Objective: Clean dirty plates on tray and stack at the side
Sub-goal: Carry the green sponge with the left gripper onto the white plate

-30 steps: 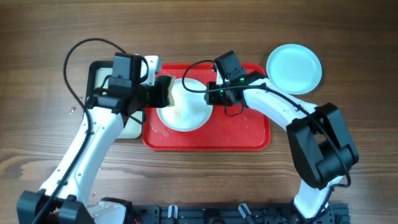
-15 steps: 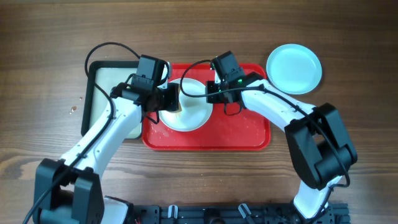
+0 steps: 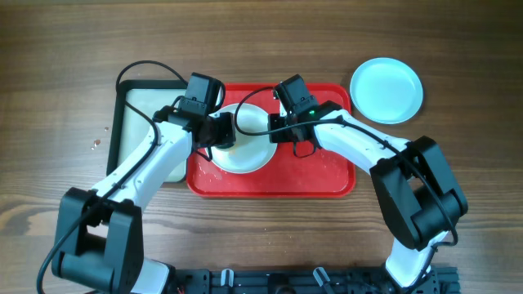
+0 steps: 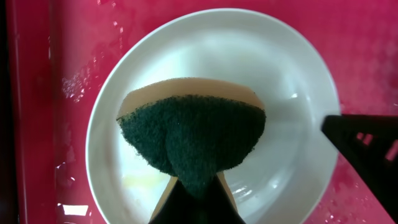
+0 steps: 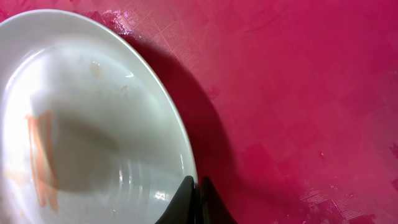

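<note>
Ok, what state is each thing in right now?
white plate: on the red tray, smeared, rim pinched by the right gripper.
sponge: clamped in the left gripper, over the white plate.
red tray: wet, spattered with droplets.
turquoise plate: on the table, bare.

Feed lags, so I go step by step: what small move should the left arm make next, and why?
Probably press the sponge down and wipe across the white plate: the left gripper holds it over the plate's left part, the right gripper pinches the rim to steady it, and an orange smear shows inside.
</note>
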`<state>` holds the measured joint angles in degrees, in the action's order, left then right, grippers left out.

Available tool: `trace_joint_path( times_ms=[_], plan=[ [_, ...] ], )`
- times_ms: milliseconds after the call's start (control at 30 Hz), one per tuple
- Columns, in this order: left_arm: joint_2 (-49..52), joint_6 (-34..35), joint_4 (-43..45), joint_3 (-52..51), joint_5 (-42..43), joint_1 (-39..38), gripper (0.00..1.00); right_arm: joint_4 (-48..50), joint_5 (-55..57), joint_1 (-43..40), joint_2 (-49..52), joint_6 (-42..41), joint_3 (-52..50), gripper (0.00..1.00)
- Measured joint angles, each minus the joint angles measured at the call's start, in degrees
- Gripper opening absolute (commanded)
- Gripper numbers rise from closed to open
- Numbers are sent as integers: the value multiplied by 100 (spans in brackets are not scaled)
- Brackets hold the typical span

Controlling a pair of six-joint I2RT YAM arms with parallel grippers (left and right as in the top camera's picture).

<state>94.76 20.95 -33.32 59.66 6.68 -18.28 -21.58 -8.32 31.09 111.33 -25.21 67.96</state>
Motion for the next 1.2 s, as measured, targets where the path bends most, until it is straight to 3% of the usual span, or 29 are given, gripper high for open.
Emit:
trace_joint_path(
  times_ms=[467,1200],
  plan=[
    [289,426,-26,-2,-581,-118,4,-2,0,0,0,-26,0,4],
    [1069,680,-26,219,-293,-256,4,-15,50,-4,0,-26,0,4]
  ],
)
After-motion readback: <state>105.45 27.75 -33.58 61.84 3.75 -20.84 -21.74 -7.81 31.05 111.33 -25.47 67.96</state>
